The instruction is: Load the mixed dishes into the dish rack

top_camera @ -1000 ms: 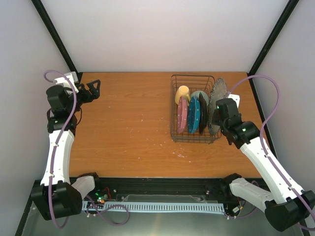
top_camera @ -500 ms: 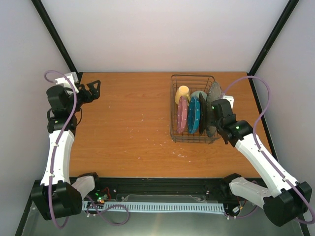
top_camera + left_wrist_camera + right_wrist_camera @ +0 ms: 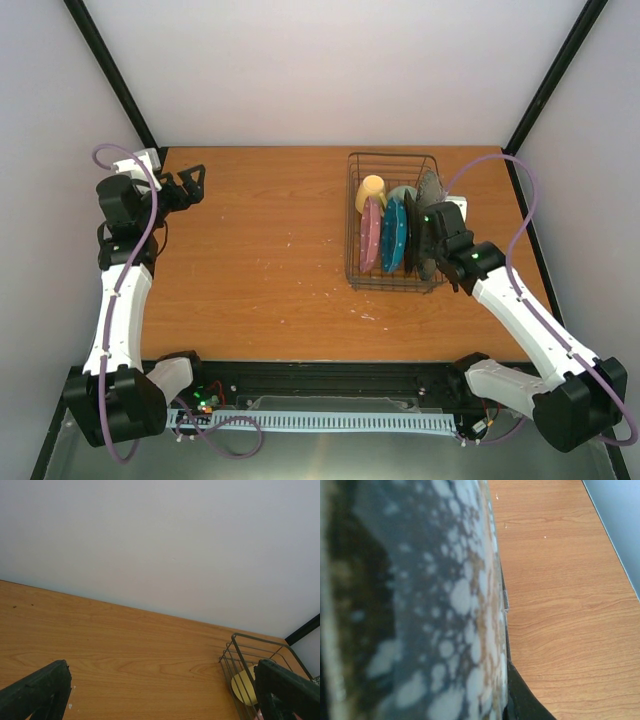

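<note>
The dish rack (image 3: pixel 391 154) stands at the table's far right. In it are the yellow mug (image 3: pixel 370 188), the mint-green bowl (image 3: pixel 404 191), and on edge the pink dotted plate (image 3: pixel 371 235), the teal dotted plate (image 3: pixel 394 234) and the dark-rimmed plate (image 3: pixel 412 232). My right gripper (image 3: pixel 432 238) is shut on the grey speckled plate (image 3: pixel 431 192), held on edge at the rack's right end. The plate fills about the left half of the right wrist view (image 3: pixel 420 605), with one finger (image 3: pixel 525 702) against it. My left gripper (image 3: pixel 190 184) is open and empty at the far left.
The left wrist view shows bare wooden table (image 3: pixel 125 655), the white back wall, and the rack's corner (image 3: pixel 239 656) with the mug (image 3: pixel 244 686) behind the wires. Black frame posts stand at the back corners. White walls close in both sides.
My right arm has moved left with the grey speckled plate, from leaning outside the rack's right side to standing more upright at its right end. The left arm has not moved.
</note>
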You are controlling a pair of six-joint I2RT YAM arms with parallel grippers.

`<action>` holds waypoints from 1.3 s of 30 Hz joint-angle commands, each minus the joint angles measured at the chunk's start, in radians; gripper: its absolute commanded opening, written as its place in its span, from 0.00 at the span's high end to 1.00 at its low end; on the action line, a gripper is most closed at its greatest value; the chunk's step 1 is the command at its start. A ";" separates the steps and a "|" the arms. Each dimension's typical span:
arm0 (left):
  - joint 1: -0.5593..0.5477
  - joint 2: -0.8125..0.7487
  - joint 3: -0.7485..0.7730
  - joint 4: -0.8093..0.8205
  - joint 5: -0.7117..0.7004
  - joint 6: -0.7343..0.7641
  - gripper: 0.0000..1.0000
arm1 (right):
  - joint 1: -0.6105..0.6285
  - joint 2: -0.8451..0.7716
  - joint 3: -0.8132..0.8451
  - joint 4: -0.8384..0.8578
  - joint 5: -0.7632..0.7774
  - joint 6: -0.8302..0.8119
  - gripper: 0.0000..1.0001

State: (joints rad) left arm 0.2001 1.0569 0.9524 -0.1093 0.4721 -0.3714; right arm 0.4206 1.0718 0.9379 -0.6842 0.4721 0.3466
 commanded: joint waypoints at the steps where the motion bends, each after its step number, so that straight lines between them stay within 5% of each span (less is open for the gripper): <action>1: -0.001 0.007 0.003 0.033 0.007 0.020 0.00 | 0.014 -0.041 -0.005 0.069 -0.033 0.008 0.92; 13: -0.001 0.009 -0.002 0.034 0.005 0.018 0.00 | 0.014 -0.052 -0.014 0.089 -0.039 0.023 0.54; 19: -0.002 0.009 -0.007 0.034 0.002 0.019 0.00 | 0.013 -0.080 -0.008 0.091 -0.028 0.025 0.49; 26: -0.002 0.008 -0.012 0.036 0.002 0.018 0.00 | 0.013 -0.133 0.019 0.088 -0.010 0.014 0.50; 33: -0.001 0.005 -0.026 0.046 0.007 0.011 0.00 | 0.014 -0.098 0.023 0.095 -0.089 0.010 0.66; 39: -0.002 0.000 -0.033 0.044 0.001 0.015 0.00 | 0.014 -0.059 0.032 0.110 -0.164 0.016 0.68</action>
State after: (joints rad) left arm 0.2001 1.0660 0.9173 -0.0963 0.4747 -0.3714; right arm 0.4282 0.9810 0.9417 -0.5957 0.3813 0.3573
